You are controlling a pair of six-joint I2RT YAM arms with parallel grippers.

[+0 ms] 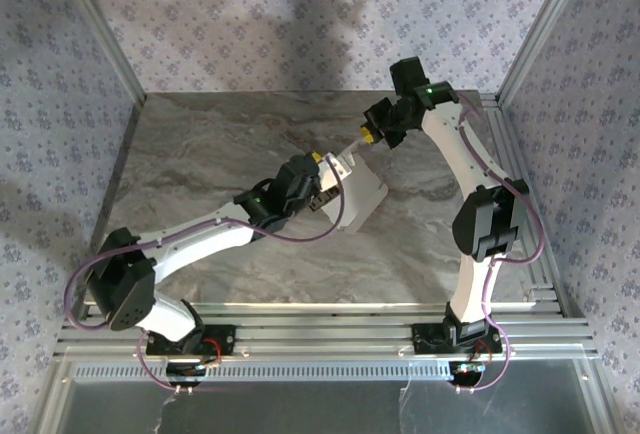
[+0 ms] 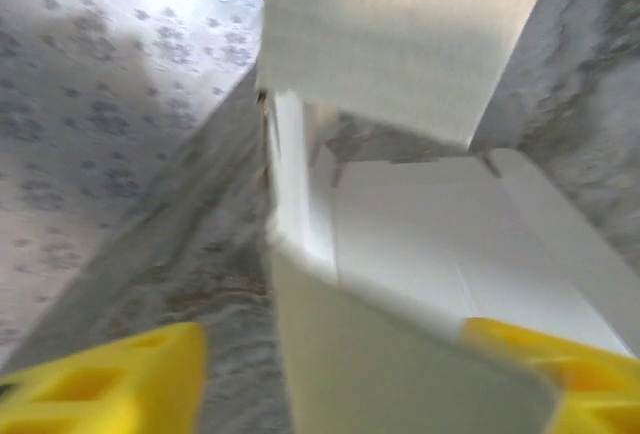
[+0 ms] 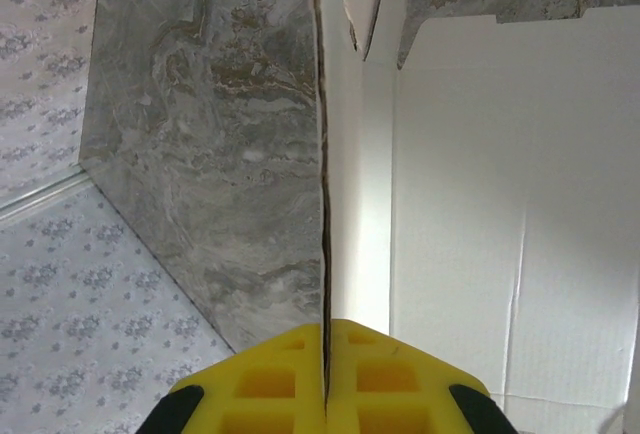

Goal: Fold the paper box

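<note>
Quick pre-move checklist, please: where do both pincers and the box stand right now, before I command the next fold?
1. Hold by the right pincer on the white thin-cardboard paper box: ok, shut on a panel seen edge-on.
2. Hold by the left pincer: not ok; its yellow fingers straddle a box wall, with a gap on one side.
3. Box closed: not ok; the upper flap stands open.
4. Box sitting flat on the grey marbled table: cannot tell.
5. Pincers apart from each other: ok in the top view.
</note>
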